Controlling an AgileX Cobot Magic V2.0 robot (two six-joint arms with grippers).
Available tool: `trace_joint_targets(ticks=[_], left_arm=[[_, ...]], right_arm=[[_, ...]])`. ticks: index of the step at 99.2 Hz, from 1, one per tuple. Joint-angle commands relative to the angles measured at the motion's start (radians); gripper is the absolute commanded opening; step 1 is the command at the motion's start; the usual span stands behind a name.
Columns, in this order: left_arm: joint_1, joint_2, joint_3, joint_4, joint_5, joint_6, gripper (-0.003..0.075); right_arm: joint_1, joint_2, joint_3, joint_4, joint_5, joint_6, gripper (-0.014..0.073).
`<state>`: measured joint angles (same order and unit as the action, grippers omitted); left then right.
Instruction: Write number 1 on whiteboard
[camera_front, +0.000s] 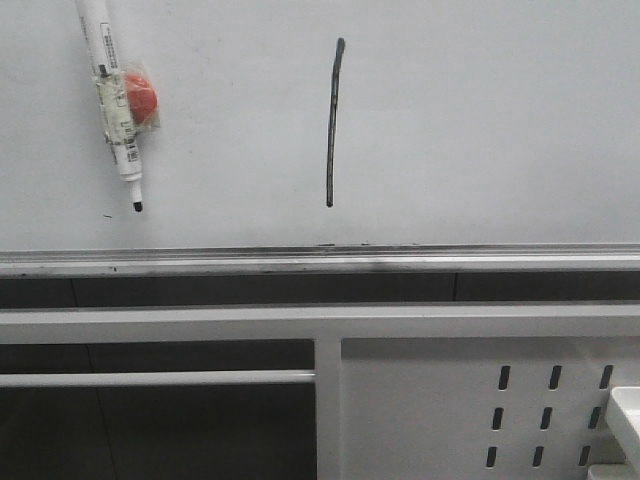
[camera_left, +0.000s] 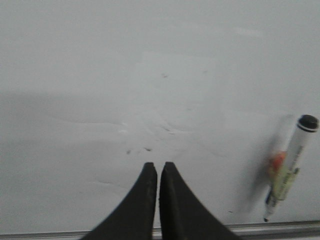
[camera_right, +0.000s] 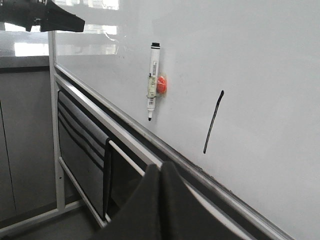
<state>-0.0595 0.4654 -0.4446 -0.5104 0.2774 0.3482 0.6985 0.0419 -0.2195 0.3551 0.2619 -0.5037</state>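
Note:
The whiteboard (camera_front: 480, 130) fills the upper front view, with a silver rail along its lower edge. The number 1 (camera_front: 333, 120) is a thin dark stroke near its middle; it also shows in the right wrist view (camera_right: 213, 122). A white marker pen (camera_front: 115, 100) hangs on the board by a red magnet (camera_front: 140, 98), tip down; it shows in the left wrist view (camera_left: 287, 167) and the right wrist view (camera_right: 152, 82). My left gripper (camera_left: 159, 164) is shut and empty, facing the board beside the pen. My right gripper (camera_right: 160, 164) is shut and empty, back from the board.
Below the board runs a white frame (camera_front: 320, 322) with a crossbar and a white perforated metal panel (camera_front: 500, 410) at the lower right. A white object's corner (camera_front: 627, 415) sits at the right edge. A dark arm part (camera_right: 45, 17) shows high in the right wrist view.

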Motion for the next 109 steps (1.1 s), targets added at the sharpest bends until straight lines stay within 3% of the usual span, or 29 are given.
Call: trace_joint_targets(ticks=[1,13,40,65,109], left_arm=[[0.004,-0.04,-0.002,0.247,-0.126,-0.246,-0.002],[0.004,-0.164,0.109,0.439,-0.239,-0.381,-0.002],[0.004,-0.494,0.376,0.462,-0.265,-0.382,-0.002],[0.004,-0.494,0.485,0.49,-0.287,-0.384,-0.002],[0.004,-0.494,0.483,0.519,0.009,-0.303,-0.002]], right_arm=[[-0.006,0.007,-0.022,0.009,-0.067,-0.001,-0.0069],[-0.006,0.007,-0.022,0.009,-0.067,-0.001,-0.0069],[-0.006,0.007,-0.022,0.009,-0.067,-0.001,-0.0069],[-0.006,0.007,-0.022,0.009,-0.066,-0.001,-0.0069],[-0.006,0.007,-0.022,0.009,-0.068,-0.001,-0.0069]])
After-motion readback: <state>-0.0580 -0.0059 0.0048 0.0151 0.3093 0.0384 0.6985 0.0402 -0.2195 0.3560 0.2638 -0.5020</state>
